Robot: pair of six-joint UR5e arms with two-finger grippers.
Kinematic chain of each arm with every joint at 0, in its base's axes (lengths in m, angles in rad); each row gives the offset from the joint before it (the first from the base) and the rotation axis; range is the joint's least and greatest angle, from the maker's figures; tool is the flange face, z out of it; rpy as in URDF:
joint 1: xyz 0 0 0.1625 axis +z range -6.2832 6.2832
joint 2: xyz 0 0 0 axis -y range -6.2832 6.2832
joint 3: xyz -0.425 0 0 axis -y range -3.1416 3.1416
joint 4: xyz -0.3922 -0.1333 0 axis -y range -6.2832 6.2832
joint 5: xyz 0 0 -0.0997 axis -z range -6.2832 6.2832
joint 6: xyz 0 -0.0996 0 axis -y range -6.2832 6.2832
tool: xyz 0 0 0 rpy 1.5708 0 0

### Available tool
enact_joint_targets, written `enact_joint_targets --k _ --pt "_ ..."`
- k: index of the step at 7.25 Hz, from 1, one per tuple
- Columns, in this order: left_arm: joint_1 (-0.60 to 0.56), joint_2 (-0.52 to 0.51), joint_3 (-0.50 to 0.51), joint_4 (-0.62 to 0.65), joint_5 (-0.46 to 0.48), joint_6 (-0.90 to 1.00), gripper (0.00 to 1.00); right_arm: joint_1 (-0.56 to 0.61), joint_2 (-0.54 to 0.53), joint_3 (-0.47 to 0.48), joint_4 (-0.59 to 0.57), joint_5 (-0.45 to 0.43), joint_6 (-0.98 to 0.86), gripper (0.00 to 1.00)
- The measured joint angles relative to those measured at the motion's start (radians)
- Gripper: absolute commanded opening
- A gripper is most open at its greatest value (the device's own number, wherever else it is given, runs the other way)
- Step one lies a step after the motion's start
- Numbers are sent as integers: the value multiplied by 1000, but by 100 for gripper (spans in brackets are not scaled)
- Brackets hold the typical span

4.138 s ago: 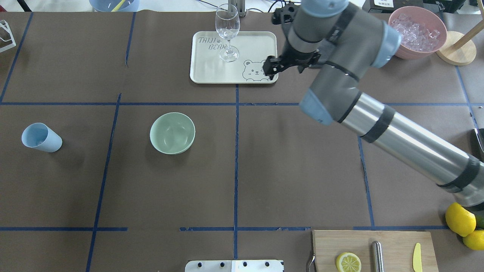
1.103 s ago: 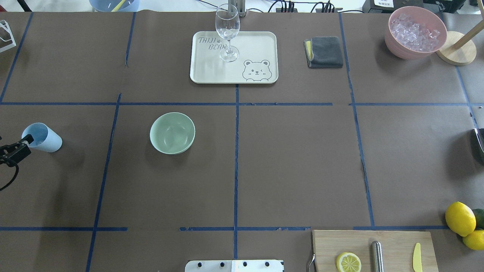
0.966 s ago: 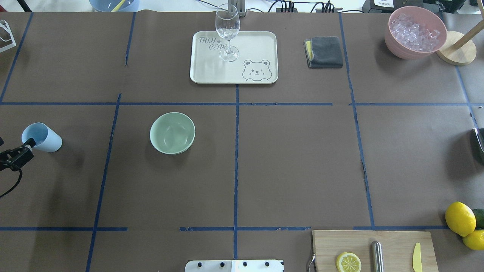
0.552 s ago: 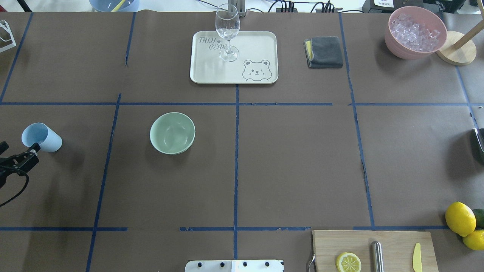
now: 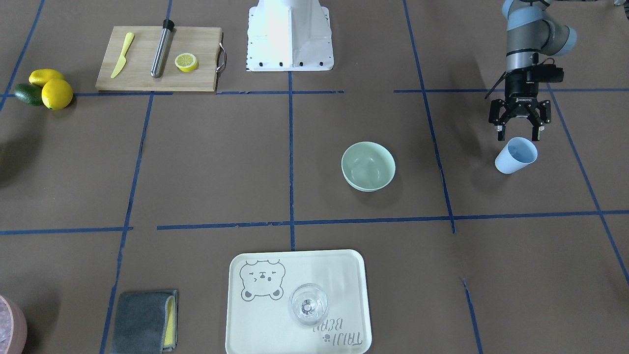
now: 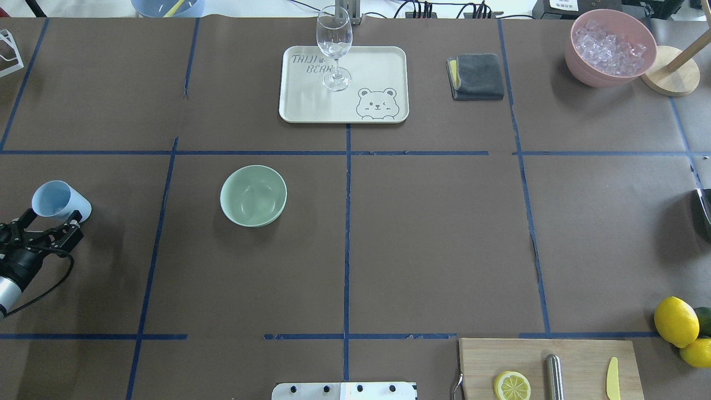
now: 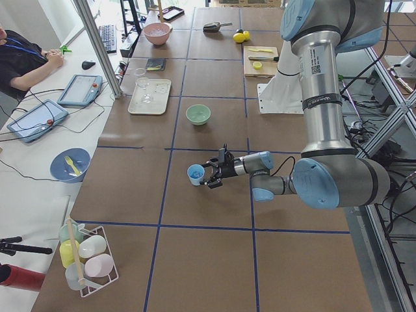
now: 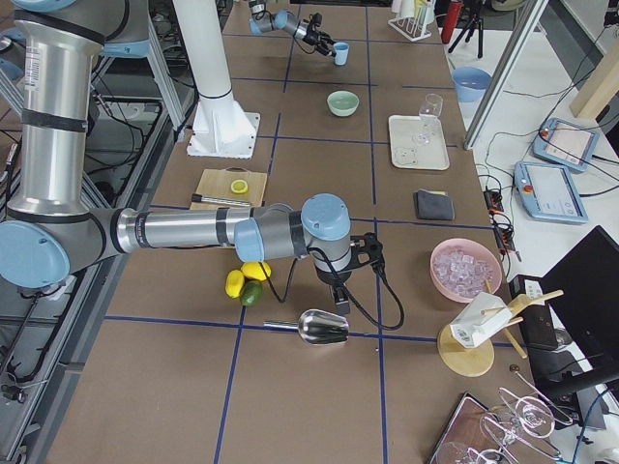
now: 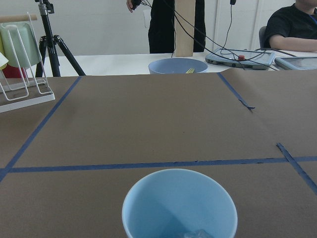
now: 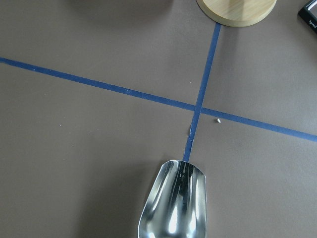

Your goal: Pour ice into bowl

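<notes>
The pale mint-green bowl (image 6: 253, 195) (image 5: 368, 165) stands upright left of the table's centre, with nothing visible in it. A light blue cup (image 6: 58, 201) (image 5: 516, 155) stands near the table's left end. In the left wrist view a few clear pieces of ice (image 9: 195, 233) show at the bottom of the cup (image 9: 179, 206). My left gripper (image 6: 51, 221) (image 5: 518, 132) is open, level with the cup on its near side, its fingers spread and not touching it. My right gripper (image 8: 340, 302) hangs over a metal scoop (image 10: 174, 208); it is open.
A cream tray (image 6: 377, 66) with a wine glass (image 6: 334, 47) sits at the far middle, a grey cloth (image 6: 475, 76) to its right. A pink bowl (image 6: 610, 47) of whitish pieces is far right. A cutting board (image 6: 577, 355) and lemons (image 6: 676, 322) lie near right.
The right arm has pulled back from the far tray and left the overhead view. My left gripper came in at the left edge, moved toward the cup's near side, and its fingers now stand spread.
</notes>
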Motion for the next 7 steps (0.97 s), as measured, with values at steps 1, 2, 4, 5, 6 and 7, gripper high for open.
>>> enact_joint_targets --k 1,2,4,5,6,7 --pt "0 -13 17 0 5 2 98 0 0 0 1 0 -1 100" --pt "-1 -19 25 0 7 4 98 0 0 0 1 0 -1 100" --pt "-10 -25 31 0 6 0 98 0 1 0 1 -1 -2 100" --pt "-17 -28 31 0 5 -3 98 0 1 0 1 -1 -3 100" --pt "-29 -35 33 0 4 -7 98 0 1 1 1 -1 -3 100" --pt "-39 -47 43 0 4 -18 98 0 1 1 1 -1 -3 100"
